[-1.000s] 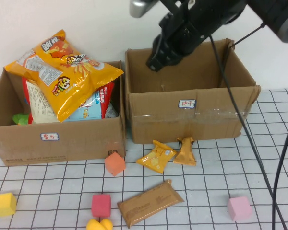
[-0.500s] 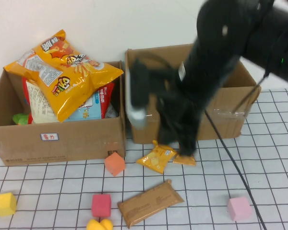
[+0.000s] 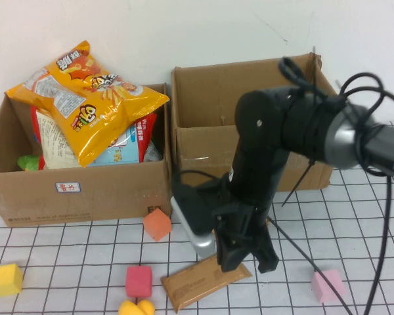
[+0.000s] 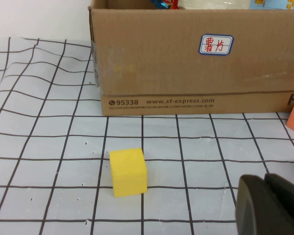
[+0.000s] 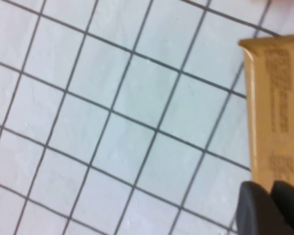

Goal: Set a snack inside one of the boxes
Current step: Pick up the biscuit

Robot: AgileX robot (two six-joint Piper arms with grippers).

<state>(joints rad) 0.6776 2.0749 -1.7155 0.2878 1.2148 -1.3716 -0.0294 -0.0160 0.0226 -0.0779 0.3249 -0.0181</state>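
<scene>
Nearest me on the table (image 3: 374,216), a gridded white sheet, I see a yellow blob (image 3: 135,307) at the front edge, a red cube (image 3: 138,281) just behind it, and a yellow cube (image 3: 6,279) well off to the left. The brown snack bar (image 3: 190,283) lies flat beside the red cube, angled, with its right end under my right hand (image 3: 248,257). That hand hangs well above the bar's end; in the right wrist view its dark fingertips (image 5: 264,208) sit close together at the bar's (image 5: 277,117) edge, but I cannot tell whether they grip anything. A pink cube (image 3: 328,285) sits to the right, apart from the hand.

My left hand (image 4: 272,205) is out of the high view; its wrist camera shows one dark tip high over the grid, near the yellow cube (image 4: 129,172), and I cannot tell how far open it is.

Farther back, an orange cube (image 3: 157,224) rests at the left box's (image 3: 85,190) front corner. That box is heaped with snacks, a big yellow chip bag (image 3: 85,98) on top. The right box (image 3: 203,157) stands beside it, just about touching, with my right arm (image 3: 276,144) crossing its front.
</scene>
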